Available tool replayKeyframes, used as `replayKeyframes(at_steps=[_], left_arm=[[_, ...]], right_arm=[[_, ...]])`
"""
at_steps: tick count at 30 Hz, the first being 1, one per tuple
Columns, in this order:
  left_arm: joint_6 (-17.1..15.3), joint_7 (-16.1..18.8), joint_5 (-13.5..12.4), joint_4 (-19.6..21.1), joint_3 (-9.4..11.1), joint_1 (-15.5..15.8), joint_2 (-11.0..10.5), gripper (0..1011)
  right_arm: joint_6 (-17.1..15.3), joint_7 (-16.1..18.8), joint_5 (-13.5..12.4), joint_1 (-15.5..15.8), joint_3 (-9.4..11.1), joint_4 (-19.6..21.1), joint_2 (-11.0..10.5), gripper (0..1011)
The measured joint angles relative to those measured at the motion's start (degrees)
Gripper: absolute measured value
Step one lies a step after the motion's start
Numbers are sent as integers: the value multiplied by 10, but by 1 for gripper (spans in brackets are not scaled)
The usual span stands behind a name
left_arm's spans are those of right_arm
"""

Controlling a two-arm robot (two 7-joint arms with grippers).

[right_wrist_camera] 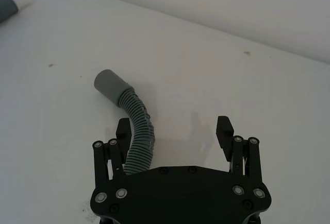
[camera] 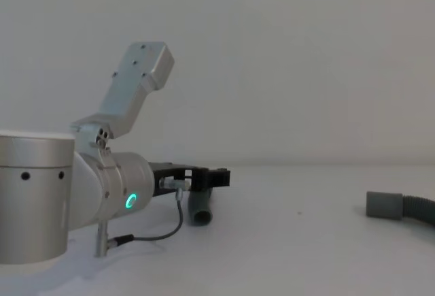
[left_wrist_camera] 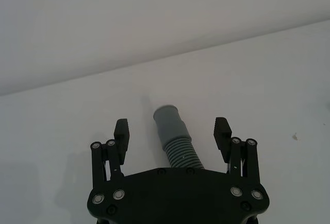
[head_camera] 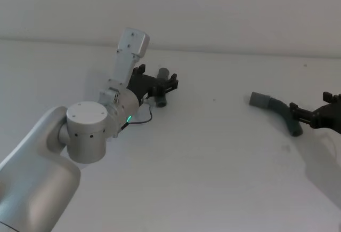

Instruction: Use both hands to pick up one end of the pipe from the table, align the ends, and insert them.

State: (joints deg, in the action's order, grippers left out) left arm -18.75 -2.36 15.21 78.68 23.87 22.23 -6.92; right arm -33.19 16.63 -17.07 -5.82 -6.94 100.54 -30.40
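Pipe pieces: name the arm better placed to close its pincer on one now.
Left, I judge. Its open left pincer straddles the short pipe piece centrally; the right pincer, also open, has the ribbed hose close beside one finger, off-centre.

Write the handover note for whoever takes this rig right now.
Left gripper: open, fingers on either side of the short piece, not closed on it.
Right gripper: open over the hose, which runs close to one finger.
Both pieces lie on the table, far apart. The cuff is on the hose end nearer the short piece.
Done: both grippers are placed at their pieces.
To do: grasp, lift, align the ends, insert.
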Motion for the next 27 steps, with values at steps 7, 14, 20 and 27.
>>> replayKeyframes(at_steps=[7,14,20,27], left_arm=[[-10,0,6,-8,-8,4,9,1000],[-19,-1,7,-13,-11,7,14,1000],[-26,-2,6,-17,-13,10,17,1000],[-31,-3,2,-22,-14,12,20,1000]], right_arm=[[-9,5,-5,-5,-2,-5,0,1002],[-14,11,-11,-8,-6,-9,-2,1002],[-16,15,-14,-8,-11,-11,-4,1002],[-18,15,-16,-10,-18,-17,-5,1002]])
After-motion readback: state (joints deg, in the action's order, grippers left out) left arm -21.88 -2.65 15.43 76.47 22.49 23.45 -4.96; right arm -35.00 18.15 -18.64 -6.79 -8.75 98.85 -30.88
